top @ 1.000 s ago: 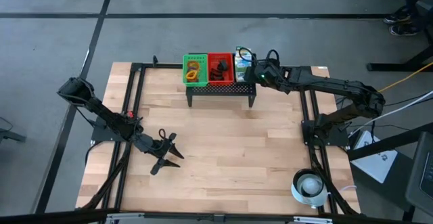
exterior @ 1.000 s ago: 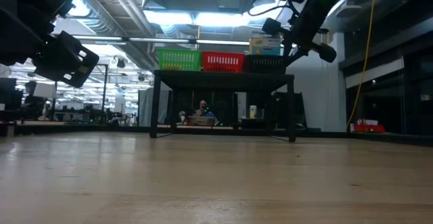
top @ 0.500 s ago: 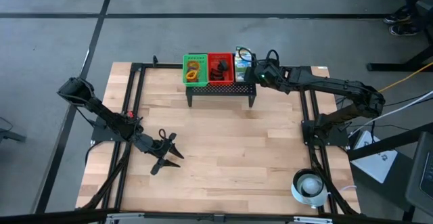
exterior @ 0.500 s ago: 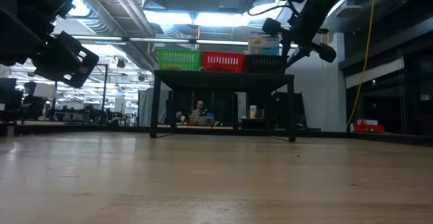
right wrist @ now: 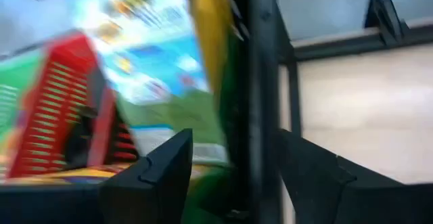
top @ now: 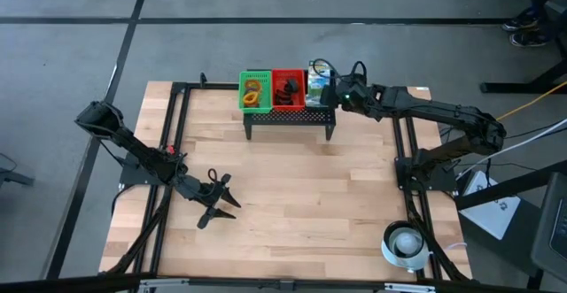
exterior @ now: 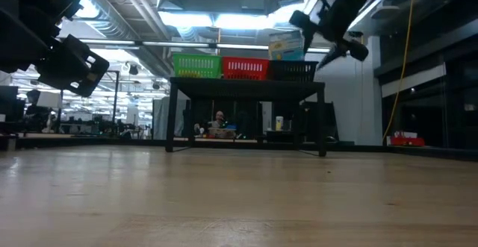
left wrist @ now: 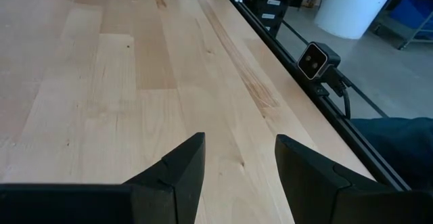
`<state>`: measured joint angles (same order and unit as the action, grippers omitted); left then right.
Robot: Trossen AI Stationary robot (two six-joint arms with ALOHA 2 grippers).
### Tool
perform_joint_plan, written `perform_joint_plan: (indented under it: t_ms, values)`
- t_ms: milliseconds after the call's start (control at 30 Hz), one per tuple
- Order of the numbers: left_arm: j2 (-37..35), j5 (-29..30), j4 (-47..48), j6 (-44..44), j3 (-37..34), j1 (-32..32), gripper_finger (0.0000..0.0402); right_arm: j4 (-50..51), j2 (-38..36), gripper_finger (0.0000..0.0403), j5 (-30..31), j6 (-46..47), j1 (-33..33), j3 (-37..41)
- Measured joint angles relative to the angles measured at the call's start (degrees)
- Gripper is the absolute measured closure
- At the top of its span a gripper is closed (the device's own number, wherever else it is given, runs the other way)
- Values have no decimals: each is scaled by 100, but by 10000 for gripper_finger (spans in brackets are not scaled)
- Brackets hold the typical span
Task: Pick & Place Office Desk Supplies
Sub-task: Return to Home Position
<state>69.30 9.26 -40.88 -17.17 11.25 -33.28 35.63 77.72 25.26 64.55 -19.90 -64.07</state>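
On the black mesh stand (top: 291, 113) at the table's far edge stand a green basket (top: 256, 90) with orange and yellow loops, a red basket (top: 288, 89) with black clips, and a black basket (exterior: 293, 70) with printed packets (top: 318, 78). One packet (exterior: 286, 45) sticks up tilted above the black basket's rim. My right gripper (top: 340, 96) hovers at that basket's right side, open, with the packet (right wrist: 155, 68) and the basket wall just ahead of its fingers (right wrist: 233, 176). My left gripper (top: 221, 203) waits open above the table's left middle (left wrist: 238, 163). My right gripper's fingers stand apart beside the packet's yellow-green edge (right wrist: 210, 61). The blur in the right wrist view keeps me from telling whether either finger touches it.
A round white object (top: 406, 243) sits at the near right corner. Black frame rails (top: 406, 151) run along both sides of the table. The wooden top (top: 301, 196) between the arms is bare.
My right gripper has risen a little and shifted toward the table's right edge. The packet above the black basket now stands higher and tipped toward the left.
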Motion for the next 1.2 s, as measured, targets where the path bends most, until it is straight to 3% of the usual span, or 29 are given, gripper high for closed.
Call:
perform_joint_plan:
  t_ms: [200, 400, 600, 700, 867, 1033, 1200]
  values:
    - [1, 2, 2, -15, 0, 1, 226, 142, -122, 193, 64, -322, 0, -538]
    - [1, 18, -1, 22, 0, 0, 226, 1141, -130, 201, 115, -429, 52, -1237]
    - [-73, 523, -496, 560, 0, -88, 226, 1476, -231, 202, 748, -1405, 618, -1901]
    - [-494, 618, -403, 1101, 2, -209, 226, 1459, -447, 202, 1396, -2074, 1495, -2059]
    - [-1632, 553, 811, 1537, 0, -53, 226, 1642, -982, 202, 2540, -2779, 3168, -2059]
    - [-2835, 252, 1420, 1707, 0, 727, 226, 1622, -1295, 202, 3347, -3233, 4705, -2059]
    - [-3891, -111, 2312, 1512, 0, 1323, 226, 1592, -1433, 202, 4044, -3503, 5707, -2059]
